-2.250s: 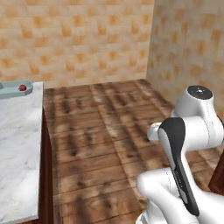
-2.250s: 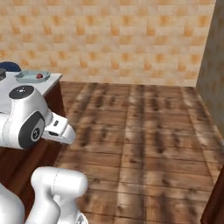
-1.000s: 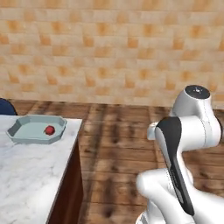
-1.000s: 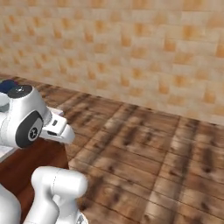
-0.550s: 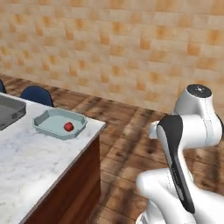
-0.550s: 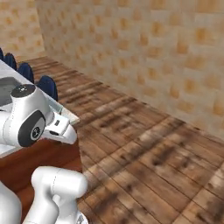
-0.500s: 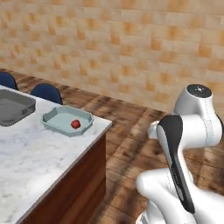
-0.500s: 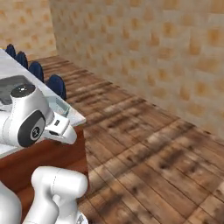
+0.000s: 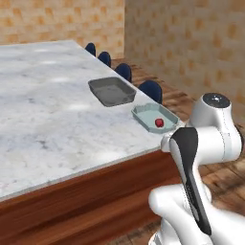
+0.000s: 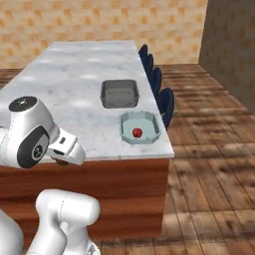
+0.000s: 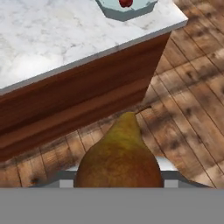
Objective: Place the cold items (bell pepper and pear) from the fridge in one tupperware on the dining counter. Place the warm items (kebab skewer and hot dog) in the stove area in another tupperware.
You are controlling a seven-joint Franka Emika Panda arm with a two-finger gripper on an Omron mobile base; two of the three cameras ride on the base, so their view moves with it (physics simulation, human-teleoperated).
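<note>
From the left base view, the marble surface (image 9: 57, 119) stretched away ahead of the arm, with two containers near its far edge. The light tupperware (image 9: 156, 116) already held a small red bell pepper (image 9: 159, 123), so I judged it the box meant for the cold things. The grey tupperware (image 9: 113, 91) lay just beyond it, empty, presumably kept for the warm food. Blue chairs (image 9: 150, 89) stood along the far side.

From the right base view, the same two boxes sat in a row near the surface's right edge, the light one (image 10: 140, 127) nearer the arm and the grey one (image 10: 119, 93) behind it. The arm was tucked low against the surface's front, as it would be for carrying.

From the hand view, a brown pear (image 11: 120, 158) sat right at the pincer (image 11: 119, 181), stalk pointing away; the pincer was closed on it, partway in because of the fruit's width. The light box showed well ahead and above the pincer, its pepper (image 11: 126, 2) just visible. The pear seemed held low so it could ride safely until the box came within reach.
</note>
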